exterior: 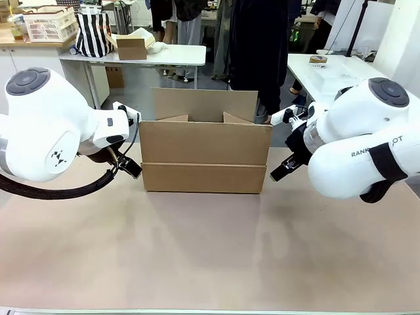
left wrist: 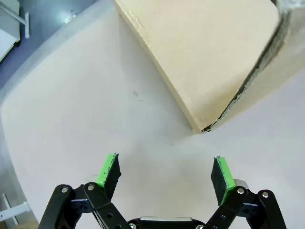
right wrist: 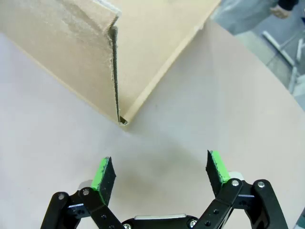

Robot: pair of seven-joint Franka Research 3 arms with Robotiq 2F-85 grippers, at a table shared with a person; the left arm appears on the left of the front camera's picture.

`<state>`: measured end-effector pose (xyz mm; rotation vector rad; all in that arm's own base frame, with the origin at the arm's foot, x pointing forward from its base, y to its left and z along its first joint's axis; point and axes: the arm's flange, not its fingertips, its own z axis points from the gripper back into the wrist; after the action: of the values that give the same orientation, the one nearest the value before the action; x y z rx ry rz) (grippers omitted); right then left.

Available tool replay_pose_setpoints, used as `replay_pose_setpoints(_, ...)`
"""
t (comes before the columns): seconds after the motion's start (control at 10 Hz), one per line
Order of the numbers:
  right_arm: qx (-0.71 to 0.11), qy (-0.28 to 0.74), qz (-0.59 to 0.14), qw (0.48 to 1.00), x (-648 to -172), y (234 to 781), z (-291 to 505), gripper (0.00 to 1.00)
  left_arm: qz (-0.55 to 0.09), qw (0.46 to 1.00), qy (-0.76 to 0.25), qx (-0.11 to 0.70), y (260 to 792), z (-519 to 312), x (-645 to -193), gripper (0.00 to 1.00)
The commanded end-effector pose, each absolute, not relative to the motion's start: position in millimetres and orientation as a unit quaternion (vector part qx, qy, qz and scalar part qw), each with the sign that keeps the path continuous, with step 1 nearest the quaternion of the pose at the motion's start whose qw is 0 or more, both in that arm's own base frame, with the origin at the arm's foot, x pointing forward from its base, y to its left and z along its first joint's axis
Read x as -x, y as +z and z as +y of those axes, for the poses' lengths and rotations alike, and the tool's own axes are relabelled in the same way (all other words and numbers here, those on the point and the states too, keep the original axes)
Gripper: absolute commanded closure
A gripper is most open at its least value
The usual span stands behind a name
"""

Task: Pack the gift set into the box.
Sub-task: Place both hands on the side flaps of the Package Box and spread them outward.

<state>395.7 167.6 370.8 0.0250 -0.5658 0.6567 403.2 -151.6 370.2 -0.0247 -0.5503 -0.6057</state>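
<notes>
Left gripper (left wrist: 165, 168) and right gripper (right wrist: 159, 167) gape wide, empty, flanking the box (exterior: 205, 157); I judge packing unstarted, needing the gift set next.

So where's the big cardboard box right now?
In the front view the box stands on the table, flaps open, between the left gripper and the right gripper.

You have a pale tan table (exterior: 210, 256) in front of you, and on it rests the box (exterior: 205, 164) (plain brown cardboard, top flaps open), set upright near the far middle.
</notes>
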Motion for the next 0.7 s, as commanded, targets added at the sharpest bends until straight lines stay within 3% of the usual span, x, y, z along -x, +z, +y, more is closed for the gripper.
replay_pose_setpoints(0.0, -0.012, 0.318, -0.274, 0.907, -395.7, 370.8, 167.6, 0.0, -0.268, 0.917, -0.294, 0.012, 370.2, -151.6, -403.2, 0.0)
replay_pose_setpoints(0.2, -0.057, 0.349, -0.233, 0.906, -380.0, 434.5, 177.6, 0.0, -0.249, 0.912, -0.324, 0.02, 436.6, -162.0, -391.6, 0.0)
replay_pose_setpoints(0.4, -0.053, 0.32, -0.203, 0.924, -340.6, 512.6, 159.5, 0.0, -0.213, 0.916, -0.339, 0.022, 510.0, -146.2, -343.0, 0.0)
replay_pose_setpoints(0.6, 0.002, 0.294, -0.252, 0.922, -295.3, 556.3, 144.2, 0.0, -0.237, 0.894, -0.38, 0.033, 547.1, -137.2, -296.6, 0.0)
